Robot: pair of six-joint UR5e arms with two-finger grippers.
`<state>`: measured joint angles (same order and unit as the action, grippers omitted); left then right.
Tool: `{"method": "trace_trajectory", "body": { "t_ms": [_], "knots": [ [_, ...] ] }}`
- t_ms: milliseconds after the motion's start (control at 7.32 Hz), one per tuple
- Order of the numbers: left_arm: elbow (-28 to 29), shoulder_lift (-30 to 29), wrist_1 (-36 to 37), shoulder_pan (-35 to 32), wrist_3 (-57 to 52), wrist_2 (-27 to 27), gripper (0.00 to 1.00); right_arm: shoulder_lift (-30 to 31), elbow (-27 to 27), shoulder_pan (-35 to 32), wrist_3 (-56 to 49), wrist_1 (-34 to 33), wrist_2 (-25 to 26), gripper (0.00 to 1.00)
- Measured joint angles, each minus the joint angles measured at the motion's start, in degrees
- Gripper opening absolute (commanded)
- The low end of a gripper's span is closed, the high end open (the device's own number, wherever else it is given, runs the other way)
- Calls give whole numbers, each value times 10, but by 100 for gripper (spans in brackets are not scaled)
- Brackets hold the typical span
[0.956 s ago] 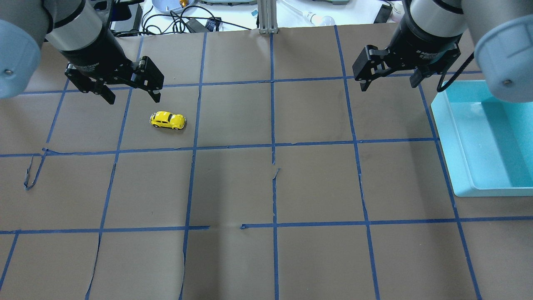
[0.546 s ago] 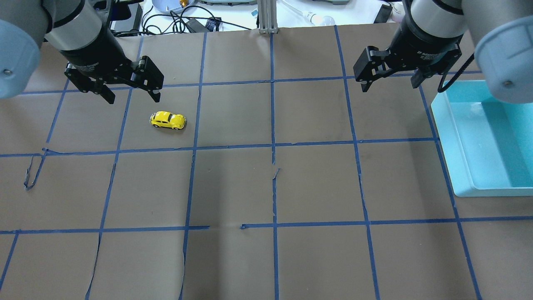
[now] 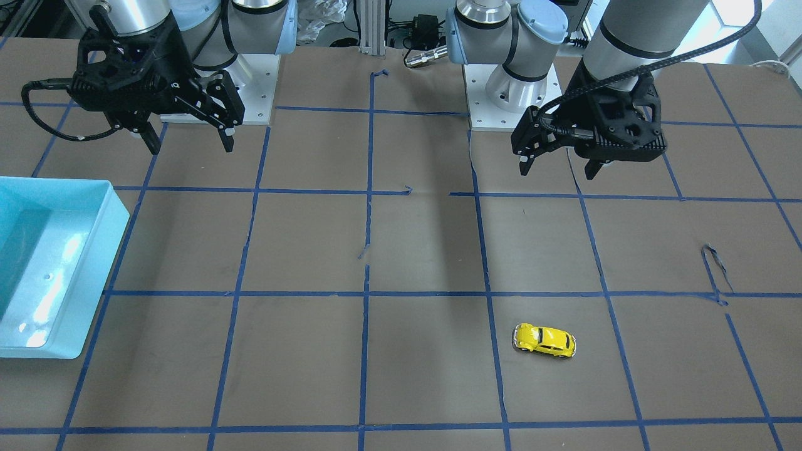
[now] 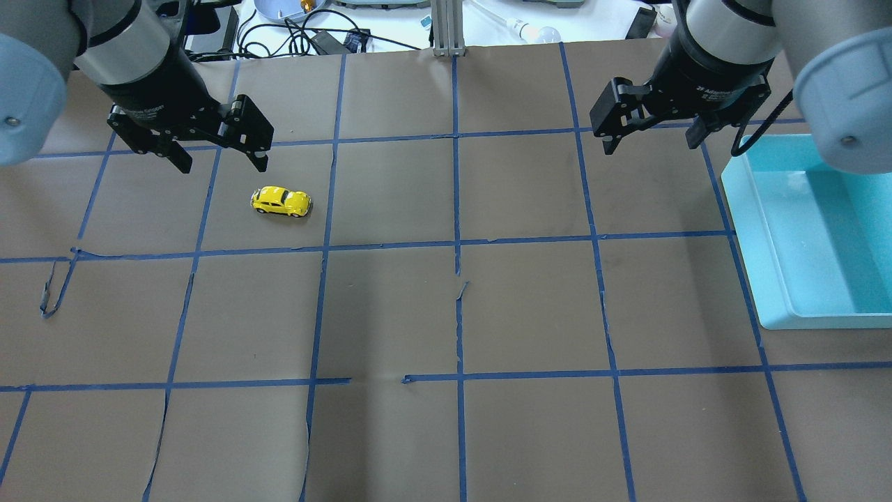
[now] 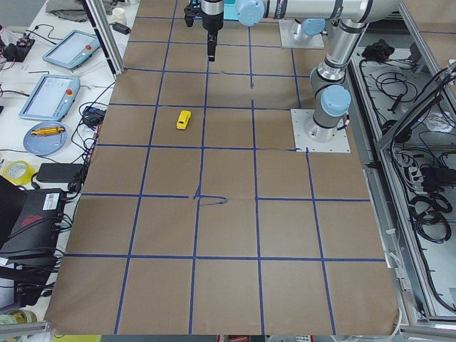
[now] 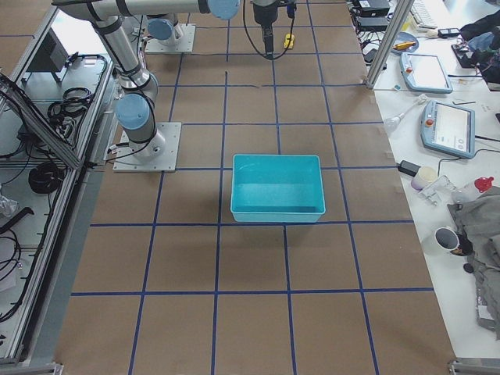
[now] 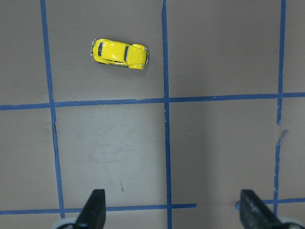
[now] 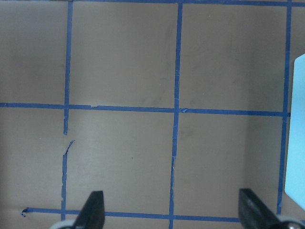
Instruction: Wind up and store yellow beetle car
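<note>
The yellow beetle car (image 4: pixel 281 201) (image 3: pixel 544 340) (image 7: pixel 119 53) (image 5: pixel 184 120) stands on its wheels on the brown paper, in a taped square on the left side of the table. My left gripper (image 4: pixel 221 162) (image 3: pixel 559 166) hangs open above the table, just behind and to the left of the car, with nothing between its fingers. Over on the right side my right gripper (image 4: pixel 651 143) (image 3: pixel 188 143) is also open and empty, next to the turquoise bin (image 4: pixel 864 293) (image 3: pixel 19 347) (image 6: pixel 277 217).
Blue tape lines divide the brown paper into squares; a few tape ends curl up (image 4: pixel 50 296). Behind the table's far edge lie cables, a bowl (image 4: pixel 279 8) and a metal post (image 4: pixel 446 28). Tablets and clutter sit on side benches (image 5: pixel 53 92).
The car has not moved. Both arms have shifted only very slightly; both grippers remain open.
</note>
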<state>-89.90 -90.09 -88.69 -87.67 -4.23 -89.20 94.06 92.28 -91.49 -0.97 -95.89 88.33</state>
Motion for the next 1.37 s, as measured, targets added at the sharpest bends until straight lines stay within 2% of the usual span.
{"method": "trace_trajectory", "body": {
  "t_ms": [956,1366],
  "knots": [
    [0,-1,0,1,-3,2,100,1,2,0,0,0,-1,100],
    [-6,-25,37,4,-165,10,100,0,2,0,0,0,-1,100]
  ]
}}
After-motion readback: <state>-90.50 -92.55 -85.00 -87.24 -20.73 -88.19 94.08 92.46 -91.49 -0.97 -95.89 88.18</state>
